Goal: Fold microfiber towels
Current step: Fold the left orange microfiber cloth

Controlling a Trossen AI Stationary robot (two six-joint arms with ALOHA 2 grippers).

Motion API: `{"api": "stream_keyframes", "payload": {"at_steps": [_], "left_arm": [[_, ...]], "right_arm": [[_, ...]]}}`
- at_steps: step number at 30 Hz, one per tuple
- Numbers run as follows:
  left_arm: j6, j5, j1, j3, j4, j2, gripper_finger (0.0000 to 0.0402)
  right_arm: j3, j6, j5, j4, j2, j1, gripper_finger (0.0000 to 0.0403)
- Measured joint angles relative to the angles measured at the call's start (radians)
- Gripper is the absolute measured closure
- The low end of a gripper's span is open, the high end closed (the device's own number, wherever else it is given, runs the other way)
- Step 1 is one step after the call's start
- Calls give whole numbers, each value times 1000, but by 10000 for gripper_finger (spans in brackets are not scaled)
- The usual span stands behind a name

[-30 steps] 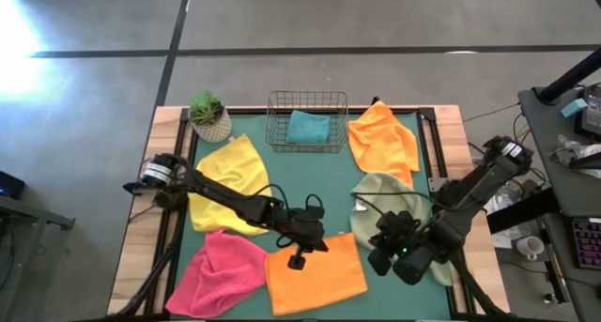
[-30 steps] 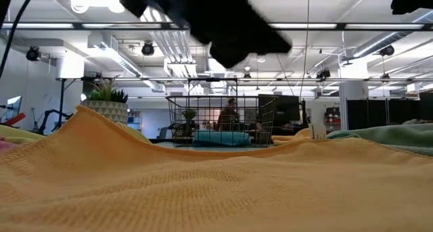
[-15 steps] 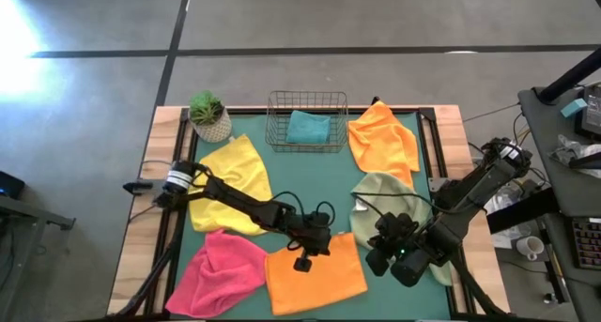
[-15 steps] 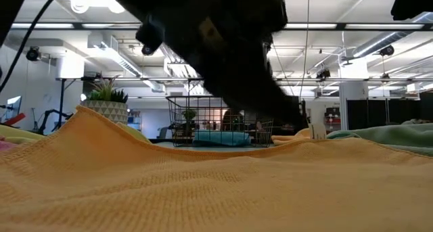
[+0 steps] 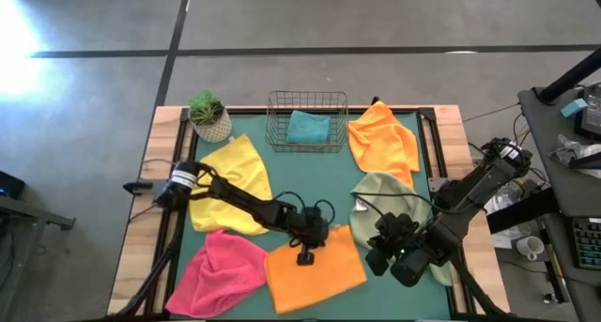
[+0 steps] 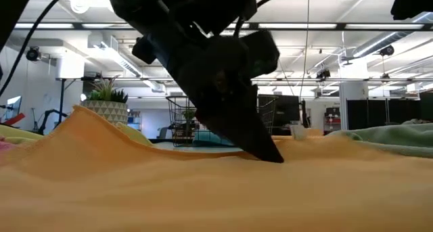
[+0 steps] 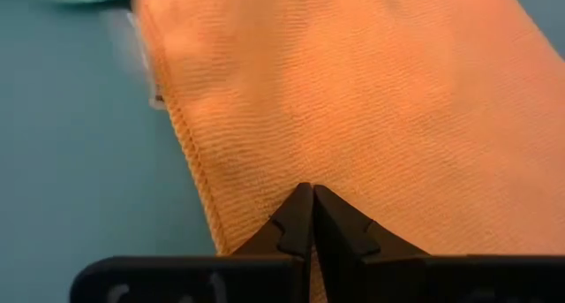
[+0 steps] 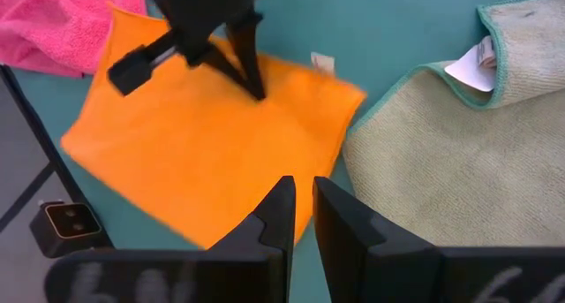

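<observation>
Your left pincer (image 5: 306,257) is down on the orange towel (image 5: 315,273) at the near edge of the green surface (image 5: 310,181), its jaws pressed fully together with the tips on the weave close to the towel's far edge; no fold of cloth shows between them, so you are touching it, not holding it. The towel lies directly under that pincer and runs on toward your near side, spread as a rectangle, longer from left to right than from front to back, its free edge just beyond the tips in the left wrist view. Your left arm is the nearer one by far. Your right pincer (image 8: 296,216) hovers just off the towel's right-hand corner, jaws nearly shut on nothing, with the sage green towel (image 5: 387,202) beside it. Judged from here, the next move is to drag the towel round under the left jaws to turn it, and they can stay shut for that. The pink towel (image 5: 218,270), the yellow towel (image 5: 230,181) and a second orange towel (image 5: 383,139) lie unfolded around you; a teal one (image 5: 308,127) sits in the wire basket (image 5: 307,145). A white tag shows on the sage towel (image 8: 468,66), nothing on it legible.
</observation>
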Motion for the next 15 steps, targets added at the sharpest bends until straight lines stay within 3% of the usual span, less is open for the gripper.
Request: {"api": "stream_keyframes", "payload": {"at_steps": [12, 15], "left_arm": [[-255, -352, 73, -30, -324, -88, 401], [-346, -396, 97, -30, -399, -99, 401]], "right_arm": [[0, -7, 0, -5, 0, 0, 367], [0, -18, 0, -5, 0, 0, 367]]}}
